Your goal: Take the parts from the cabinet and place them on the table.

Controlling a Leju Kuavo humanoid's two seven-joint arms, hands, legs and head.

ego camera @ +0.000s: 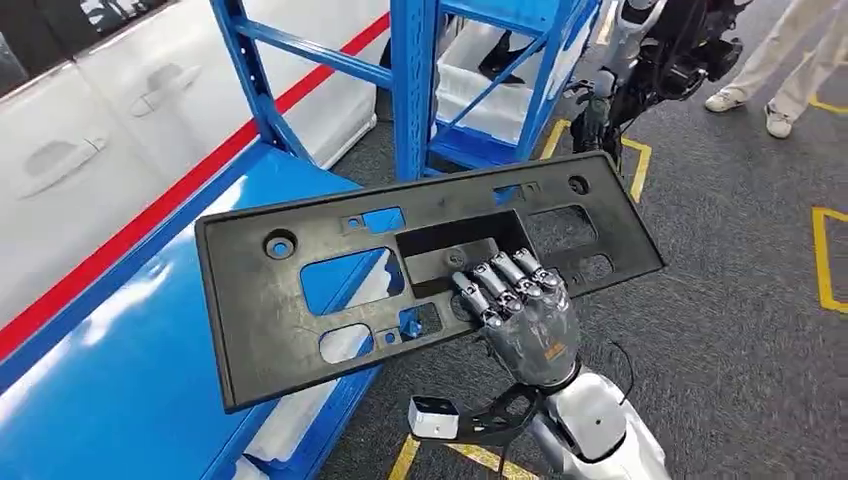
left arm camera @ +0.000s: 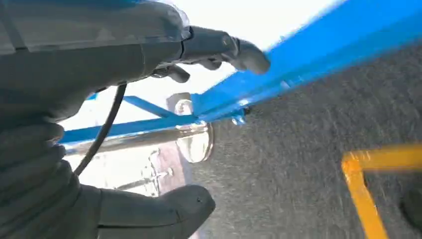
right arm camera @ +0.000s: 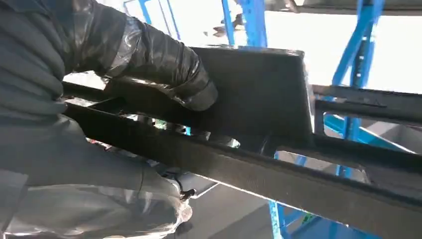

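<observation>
The black plastic panel [ego camera: 400,270] is a long flat part with many cut-out holes. In the head view it is held up in the air, slightly tilted, over the edge of the blue table [ego camera: 130,400] and the grey floor [ego camera: 740,330] beside it. The right hand [ego camera: 525,310] holds the panel at its lower long edge, near the middle; its fingers [ego camera: 505,275] lie curled over the top face beside the big rectangular opening.

The right wrist view shows the same grip from the under side: the thick grey thumb [right arm camera: 159,64] presses against the flat dark face of the panel [right arm camera: 259,94], and the ribs of the panel run across in front of the camera. The blue posts behind are also seen there.

The left hand [left arm camera: 99,124] appears in the left wrist view. Its thumb [left arm camera: 159,211] and its darker fingers [left arm camera: 224,50] are apart and nothing is between them. Past them are a blue beam [left arm camera: 308,64], grey carpet and a yellow line [left arm camera: 363,184].

In the head view the blue rack [ego camera: 420,80] stands beyond the panel, with white car doors [ego camera: 110,130] at the far side of the table. A person's legs [ego camera: 780,60] are near the upper corner, next to dark parts of another machine [ego camera: 670,50].
</observation>
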